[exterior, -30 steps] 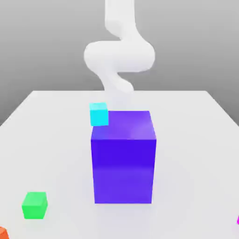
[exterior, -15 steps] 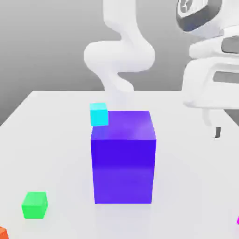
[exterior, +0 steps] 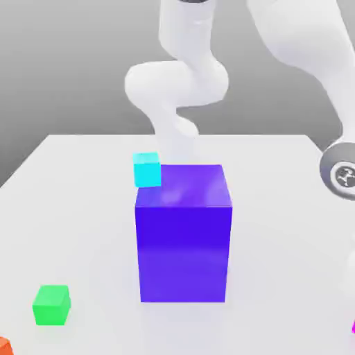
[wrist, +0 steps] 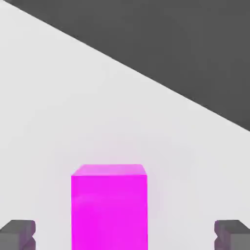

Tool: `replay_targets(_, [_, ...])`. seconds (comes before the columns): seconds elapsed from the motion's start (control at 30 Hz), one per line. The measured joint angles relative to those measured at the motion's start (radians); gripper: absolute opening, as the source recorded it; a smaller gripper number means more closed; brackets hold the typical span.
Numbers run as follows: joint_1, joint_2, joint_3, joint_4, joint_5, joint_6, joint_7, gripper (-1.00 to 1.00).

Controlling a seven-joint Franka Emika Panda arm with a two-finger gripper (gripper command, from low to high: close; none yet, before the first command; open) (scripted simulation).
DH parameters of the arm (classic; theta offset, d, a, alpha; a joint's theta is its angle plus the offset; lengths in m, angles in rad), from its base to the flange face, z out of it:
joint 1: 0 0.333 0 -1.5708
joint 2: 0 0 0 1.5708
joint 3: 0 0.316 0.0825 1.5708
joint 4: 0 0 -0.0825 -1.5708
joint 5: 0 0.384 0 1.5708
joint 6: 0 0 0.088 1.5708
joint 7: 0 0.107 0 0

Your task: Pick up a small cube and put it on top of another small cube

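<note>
Exterior view, left to right: green cube (exterior: 51, 304) at 8 o'clock of the large blue block (exterior: 183, 232); cyan cube (exterior: 147, 169) at its 11 o'clock. Hand view: gripper (wrist: 125, 234) spread wide, magenta cube (wrist: 109, 207) between its fingertips (wrist: 18, 233), untouched, on the white table (wrist: 58, 97).

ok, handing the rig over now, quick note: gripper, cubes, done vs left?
Gripper: open, a fingertip on either side of the magenta cube, not closed on it.
Magenta cube sits on the table, at the exterior view's lower right edge.
Cyan cube on top of the big blue block; green cube and an orange one front left.
Done: none stacked, none lifted.
Left: grasp, lift, place on another small cube.
</note>
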Motion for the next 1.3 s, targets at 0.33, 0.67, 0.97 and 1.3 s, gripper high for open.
replay_targets(0.33, [-0.006,-0.019,0.010,-0.006,0.015,-0.014,-0.011,-1.00])
replay_targets(0.67, [-0.261,-0.221,-0.107,-0.159,0.153,-0.060,-0.051,-1.00])
replay_targets(0.97, [-0.519,-0.394,-0.286,-0.334,0.298,-0.026,-0.082,-1.00])
replay_targets(1.3, [-0.708,-0.308,-0.406,-0.382,0.434,0.129,-0.138,1.00])
